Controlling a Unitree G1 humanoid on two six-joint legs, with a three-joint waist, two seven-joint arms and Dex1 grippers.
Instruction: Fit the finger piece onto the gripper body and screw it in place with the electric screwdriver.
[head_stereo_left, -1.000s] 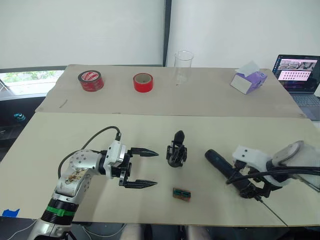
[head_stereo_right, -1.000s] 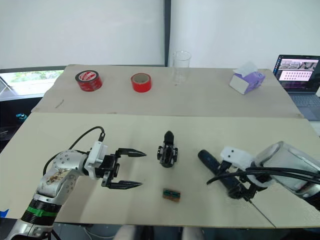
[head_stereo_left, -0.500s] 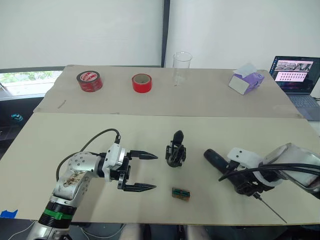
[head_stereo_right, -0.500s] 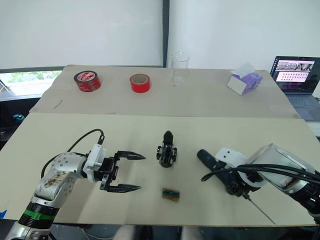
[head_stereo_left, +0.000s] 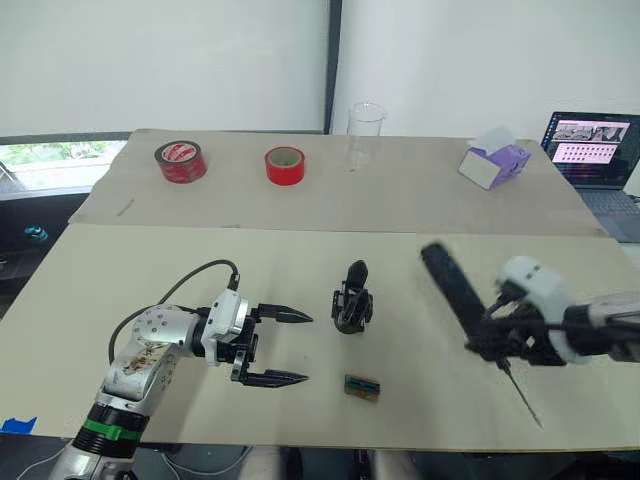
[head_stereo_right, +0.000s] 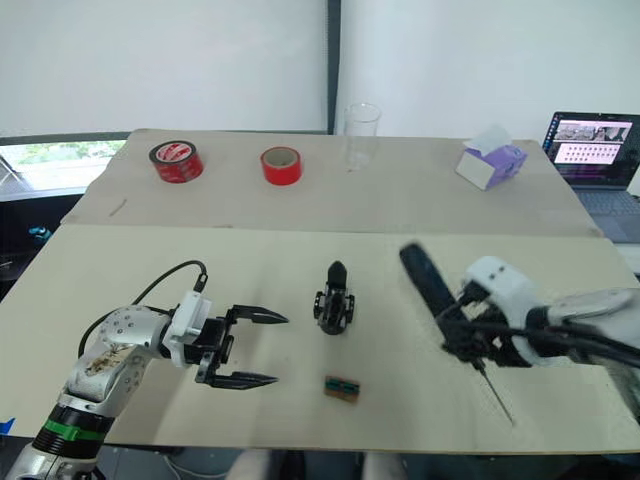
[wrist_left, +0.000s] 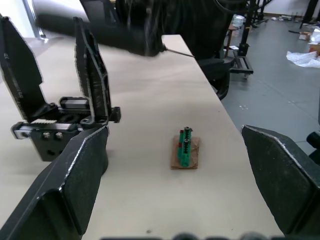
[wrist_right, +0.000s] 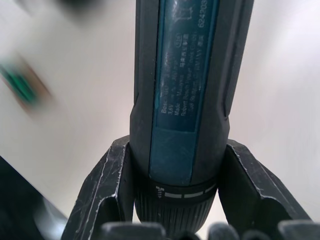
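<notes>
Just lifted the electric screwdriver (head_stereo_left: 462, 291), right gripper (wrist_right: 175, 200) clamped round it; left gripper (head_stereo_left: 290, 347) spread, empty. Swinging bit could topple the gripper body (head_stereo_left: 352, 298).

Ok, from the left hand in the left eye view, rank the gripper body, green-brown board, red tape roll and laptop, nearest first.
From the left hand:
1. Gripper body and green-brown board, both just to its right: too close to call.
2. Red tape roll, far edge of the table.
3. Laptop, far right corner.
</notes>
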